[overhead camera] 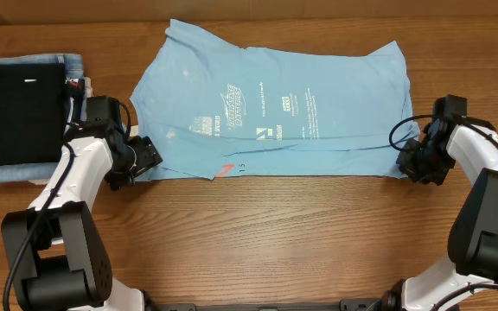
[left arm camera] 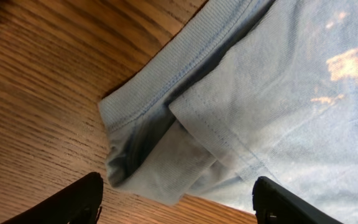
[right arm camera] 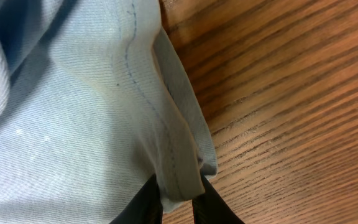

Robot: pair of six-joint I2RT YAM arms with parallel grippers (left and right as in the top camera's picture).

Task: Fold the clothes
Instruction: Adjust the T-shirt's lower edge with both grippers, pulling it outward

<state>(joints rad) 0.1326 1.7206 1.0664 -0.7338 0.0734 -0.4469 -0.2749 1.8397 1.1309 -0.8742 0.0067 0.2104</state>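
Observation:
The clothes, a light blue T-shirt (overhead camera: 271,108) with faint print showing through, lie spread flat across the middle of the table, a long fold running along the near edge. My left gripper (overhead camera: 145,155) is at the shirt's near left corner, open; in the left wrist view the stitched hem and bunched corner (left arm camera: 160,168) lie between and just ahead of its wide-apart fingers (left arm camera: 73,202). My right gripper (overhead camera: 409,160) is at the near right corner. In the right wrist view its jaws are closing on the stitched hem (right arm camera: 178,183) of the shirt.
A folded black garment (overhead camera: 20,108) lies on a folded denim-blue one (overhead camera: 24,168) at the table's left edge, close behind the left arm. Bare wood table (overhead camera: 266,233) stretches in front of the shirt.

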